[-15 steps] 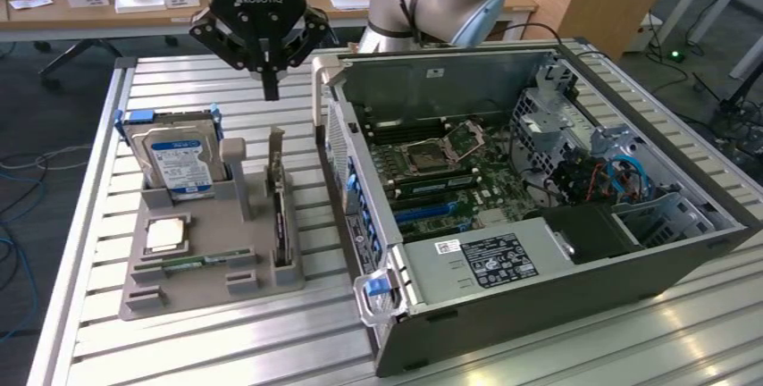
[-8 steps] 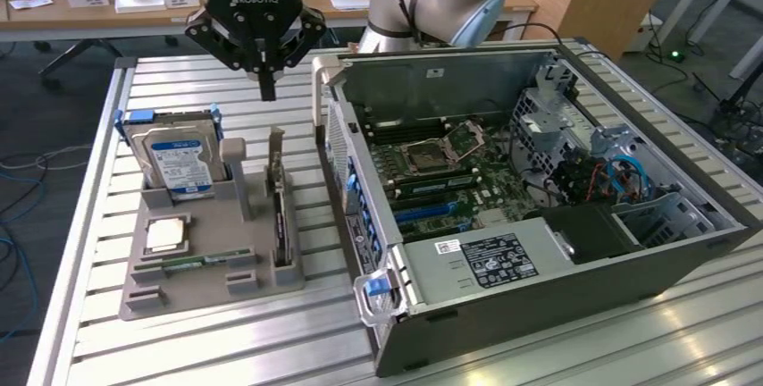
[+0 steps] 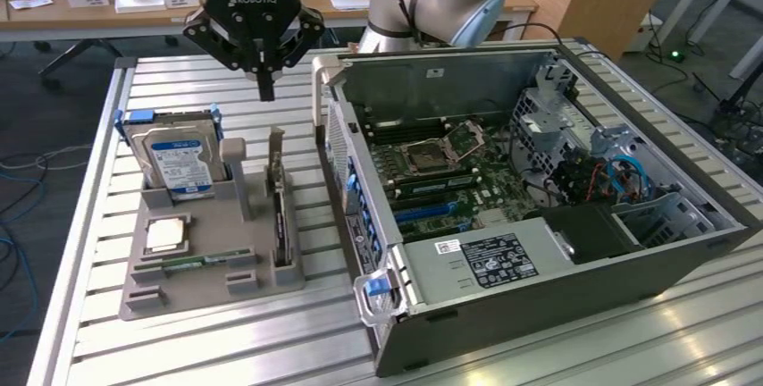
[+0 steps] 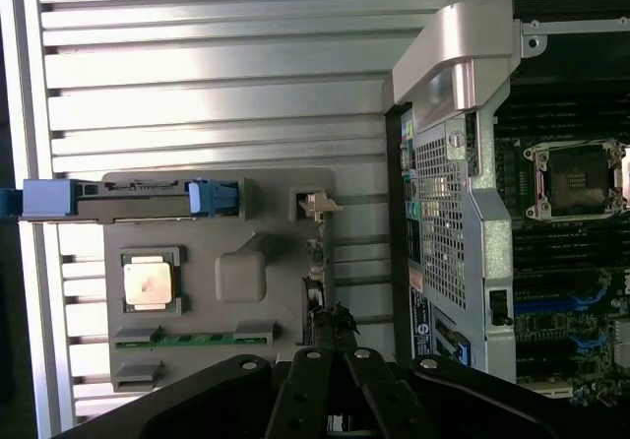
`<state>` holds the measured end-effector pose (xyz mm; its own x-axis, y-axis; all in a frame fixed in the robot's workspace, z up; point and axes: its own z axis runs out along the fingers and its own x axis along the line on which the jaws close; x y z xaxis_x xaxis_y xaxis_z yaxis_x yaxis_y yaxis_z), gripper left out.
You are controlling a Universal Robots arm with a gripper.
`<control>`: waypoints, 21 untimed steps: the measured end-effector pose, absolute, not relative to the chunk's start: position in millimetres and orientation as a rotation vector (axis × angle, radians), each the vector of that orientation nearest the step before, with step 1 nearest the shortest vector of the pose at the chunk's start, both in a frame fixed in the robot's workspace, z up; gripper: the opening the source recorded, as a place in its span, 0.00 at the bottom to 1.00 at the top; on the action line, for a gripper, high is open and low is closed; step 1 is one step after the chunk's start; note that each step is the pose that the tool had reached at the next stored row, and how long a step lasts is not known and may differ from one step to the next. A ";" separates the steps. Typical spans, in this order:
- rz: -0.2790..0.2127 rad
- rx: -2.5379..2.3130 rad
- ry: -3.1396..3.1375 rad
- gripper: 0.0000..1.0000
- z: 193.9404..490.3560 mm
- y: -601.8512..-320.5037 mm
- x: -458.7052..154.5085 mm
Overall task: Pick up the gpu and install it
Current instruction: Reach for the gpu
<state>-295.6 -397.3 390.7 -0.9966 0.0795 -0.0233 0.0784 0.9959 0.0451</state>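
The gripper [image 3: 266, 91] hangs above the table [image 3: 179, 350] with its fingers pointing straight down. The two fingers are pressed together into one narrow tip and there is nothing between them.

In the exterior view, taking 12 o'clock as the far side of the table, the gpu [image 3: 281, 216] is just under the gripper, at about 6 o'clock from the fingertip. It is apart from the tip, not touching. The card stands on its long edge in a slot of the grey holder tray [image 3: 203, 292], and its pale bracket end is the far, higher end. The slot is on the tray's 3 o'clock side, the side nearest to the open computer case [image 3: 560, 288].

In the same tray, the hard drive [image 3: 179, 163] with a blue-white label stands upright at about 10 o'clock from the gpu. The processor [image 3: 164, 236] lies flat at 9 o'clock, and the green memory stick [image 3: 197, 262] lies at about 8 o'clock.

In the wrist view, the thin edge of the gpu [image 4: 313, 262] is just beyond the closed gripper. The tray [image 4: 212, 301], the processor [image 4: 148, 283], the memory stick [image 4: 192, 339], the hard drive [image 4: 138, 190] and the case [image 4: 453, 222] lie on the slatted table [image 4: 197, 85].
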 end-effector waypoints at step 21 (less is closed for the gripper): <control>0.069 0.123 3.113 0.11 390.7 -410.8 -301.8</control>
